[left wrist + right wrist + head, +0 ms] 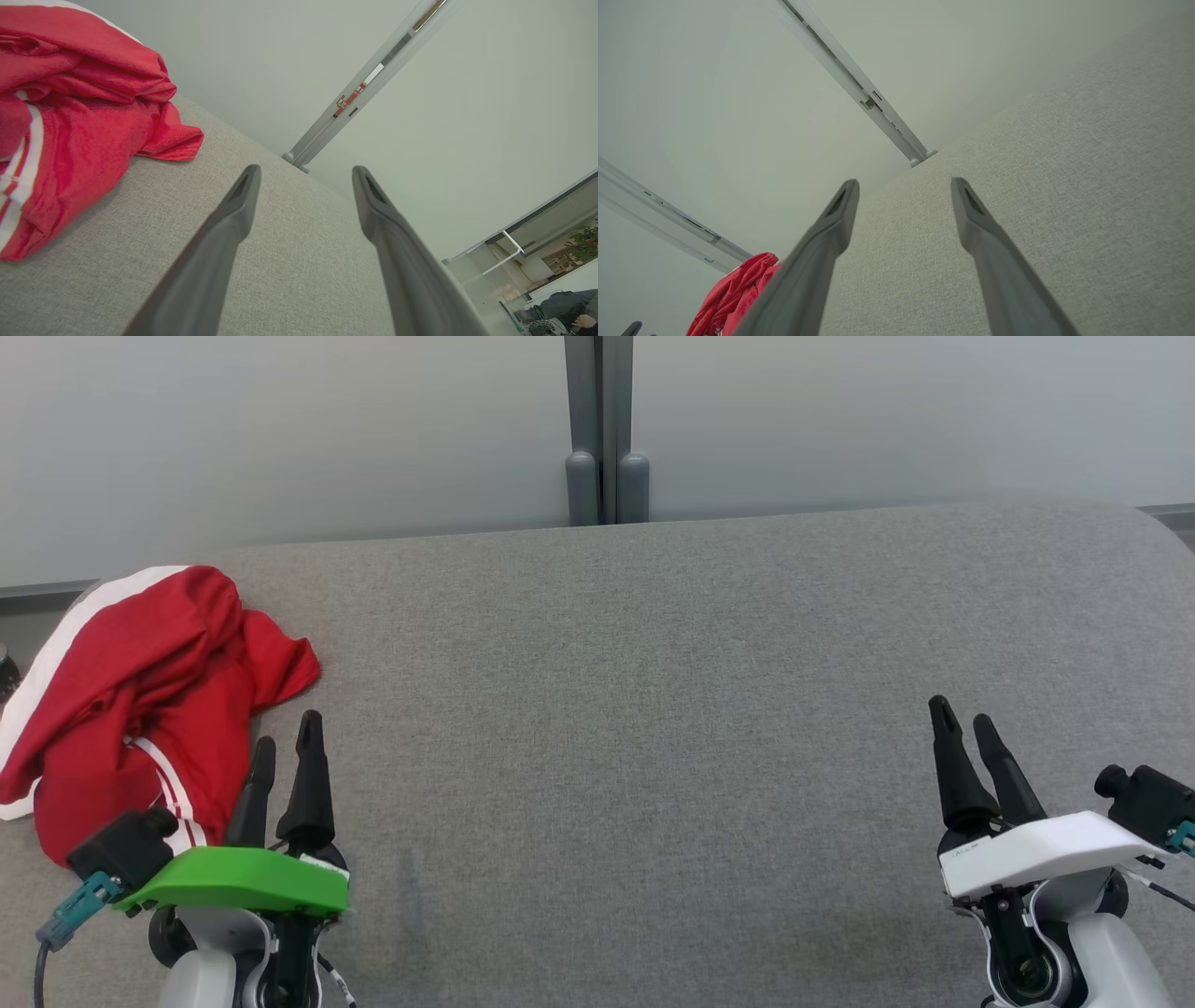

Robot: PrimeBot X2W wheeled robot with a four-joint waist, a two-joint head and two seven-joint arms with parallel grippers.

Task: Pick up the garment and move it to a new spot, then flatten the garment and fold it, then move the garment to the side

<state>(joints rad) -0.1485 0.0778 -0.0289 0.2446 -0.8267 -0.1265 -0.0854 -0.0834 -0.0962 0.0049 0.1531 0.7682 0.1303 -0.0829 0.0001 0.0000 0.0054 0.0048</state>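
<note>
A crumpled red garment [140,691] with white stripes lies bunched at the far left of the grey fabric table [653,709]. My left gripper [285,739] sits just to its right near the front edge, open and empty. The left wrist view has the garment [79,121] at upper left, clear of the gripper [306,175]. My right gripper [962,719] rests open at the front right, far from the cloth. A bit of the red garment [738,294] peeks in at the lower left of the right wrist view, beyond the spread fingers of that gripper [903,186].
A pale wall with a grey vertical post [605,429] stands right behind the table's far edge. The table's right end is rounded [1158,532]. A small dark object [7,672] sits off the table's left edge.
</note>
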